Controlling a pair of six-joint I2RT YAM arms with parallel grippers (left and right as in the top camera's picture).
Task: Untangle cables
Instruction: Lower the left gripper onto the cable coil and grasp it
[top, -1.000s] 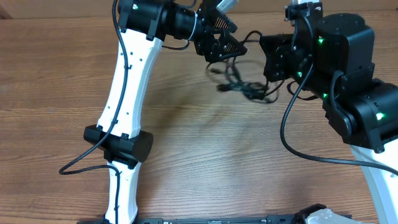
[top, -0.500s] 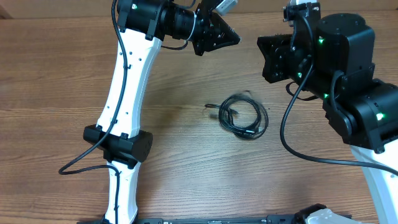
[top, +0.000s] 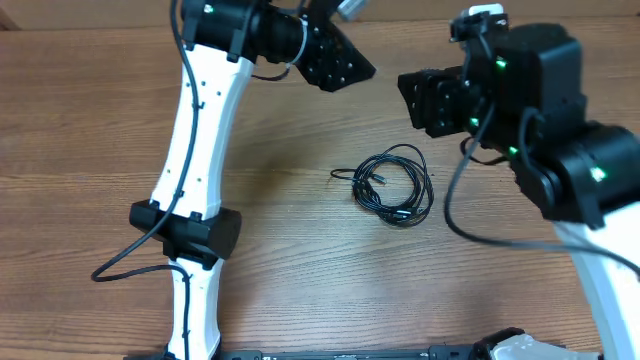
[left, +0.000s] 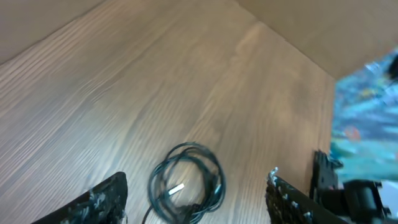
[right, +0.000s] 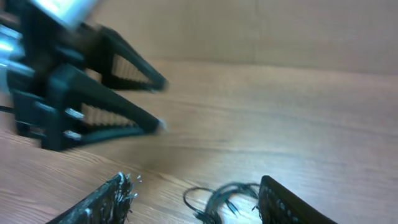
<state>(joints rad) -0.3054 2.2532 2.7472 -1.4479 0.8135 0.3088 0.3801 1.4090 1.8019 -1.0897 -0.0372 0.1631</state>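
Gripper state first: your left gripper (top: 352, 66) has its fingers (left: 102, 199) spread well apart. In the left wrist view they sit at the lower corners of the frame. The gripper is held above the far side of the desk (top: 300, 250) and points toward the right arm.

Your right gripper (top: 415, 100) is likewise spread, with its fingers (right: 286, 202) wide apart in the right wrist view. It faces the left gripper across a clear gap, and the two do not touch.

Neither gripper touches the cables (top: 393, 187). The cables lie flat on the desk, nearer to you than both grippers and roughly below the gap between them. They form a small bundle of loose, overlapping loops, with one end trailing out toward the left arm's side. In the left wrist view, a short silvery plug tip (left: 176, 189) lies inside the loops.

A thicker black wire (top: 450, 215) hangs from the right arm and passes just beside the bundle in the overhead view.
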